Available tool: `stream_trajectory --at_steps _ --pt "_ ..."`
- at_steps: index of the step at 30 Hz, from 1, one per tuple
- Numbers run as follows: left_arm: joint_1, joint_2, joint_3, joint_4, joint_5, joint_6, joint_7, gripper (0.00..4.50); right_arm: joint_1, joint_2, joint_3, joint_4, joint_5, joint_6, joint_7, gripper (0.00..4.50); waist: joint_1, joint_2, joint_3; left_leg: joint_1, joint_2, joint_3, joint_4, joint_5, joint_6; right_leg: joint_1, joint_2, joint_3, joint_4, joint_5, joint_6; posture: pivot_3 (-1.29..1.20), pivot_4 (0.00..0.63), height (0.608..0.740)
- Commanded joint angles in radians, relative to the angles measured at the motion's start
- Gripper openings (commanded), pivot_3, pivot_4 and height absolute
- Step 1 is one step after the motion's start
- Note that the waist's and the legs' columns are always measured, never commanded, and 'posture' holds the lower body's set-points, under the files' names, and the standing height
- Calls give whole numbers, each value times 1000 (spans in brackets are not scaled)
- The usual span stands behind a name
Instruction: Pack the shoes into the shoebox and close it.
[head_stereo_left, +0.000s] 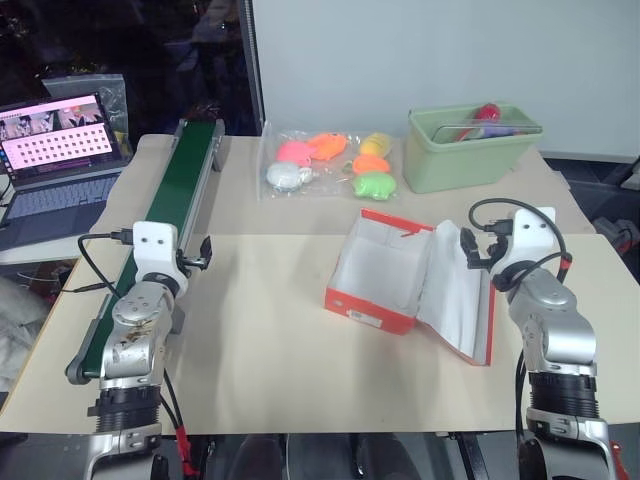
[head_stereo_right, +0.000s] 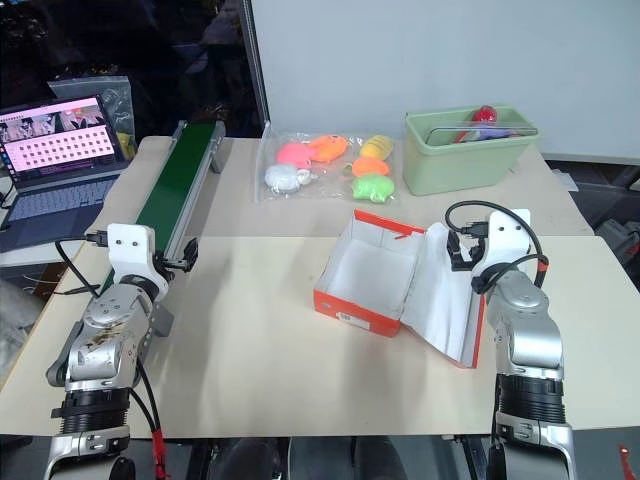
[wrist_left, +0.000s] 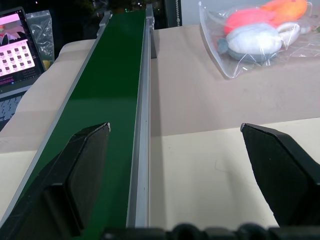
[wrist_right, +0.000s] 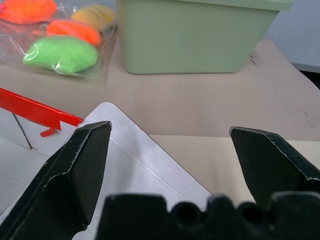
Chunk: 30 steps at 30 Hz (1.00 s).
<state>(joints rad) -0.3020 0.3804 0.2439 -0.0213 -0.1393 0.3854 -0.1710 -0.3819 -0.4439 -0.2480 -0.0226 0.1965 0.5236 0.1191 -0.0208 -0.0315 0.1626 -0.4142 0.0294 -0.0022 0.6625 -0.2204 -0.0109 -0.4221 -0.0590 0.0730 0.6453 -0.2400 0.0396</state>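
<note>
The shoebox (head_stereo_left: 385, 272) is red-orange with a white inside. It stands open near the middle of the table, and nothing shows inside it. Its hinged lid (head_stereo_left: 458, 300) sits at a slant, opened out to the right. The shoes are out of view. My right gripper (wrist_right: 170, 129) is open and level, just over the far corner of the lid, with nothing between its fingers. My left gripper (wrist_left: 175, 129) is open too, at the table's left side, with one finger (wrist_left: 85, 165) over the conveyor and the other over the tabletop. It holds nothing.
A long green conveyor belt (head_stereo_left: 182, 185) runs front to back along the left. A clear bag of colourful toys (head_stereo_left: 330, 160) and a pale green bin (head_stereo_left: 470, 150) sit at the back. A laptop (head_stereo_left: 60, 145) is at the far left.
</note>
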Motion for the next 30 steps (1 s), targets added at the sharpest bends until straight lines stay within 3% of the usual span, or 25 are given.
stream_trajectory --at_steps 1,9,14,20,30 --pt "-9 23 0 -11 26 -33 5 4500 -8 0 -14 -23 -12 -33 -5 4461 0 0 0 0 0 0 0 0 0 0 0 0 0 0 0 0 150 729" --pt "-2 29 -6 -20 46 -34 10 4500 -42 53 165 -297 210 63 286 4461 -22 0 0 0 1 -1 0 0 0 0 1 0 1 0 0 0 150 729" --pt "17 16 -1 -41 29 -22 6 4500 -28 -29 294 -449 369 154 540 4461 -17 0 0 0 0 -1 0 0 0 0 0 -1 0 0 0 0 150 729" --pt "72 36 63 -100 1 10 11 4500 -57 -39 342 -408 330 137 557 4461 -17 0 0 0 0 -2 1 0 0 1 0 -2 0 0 0 0 150 729" --pt "149 155 184 -94 -57 133 -53 4500 -60 -20 427 -408 341 120 654 4461 -19 -1 0 1 1 -1 0 0 0 0 0 -2 1 0 0 0 150 729"
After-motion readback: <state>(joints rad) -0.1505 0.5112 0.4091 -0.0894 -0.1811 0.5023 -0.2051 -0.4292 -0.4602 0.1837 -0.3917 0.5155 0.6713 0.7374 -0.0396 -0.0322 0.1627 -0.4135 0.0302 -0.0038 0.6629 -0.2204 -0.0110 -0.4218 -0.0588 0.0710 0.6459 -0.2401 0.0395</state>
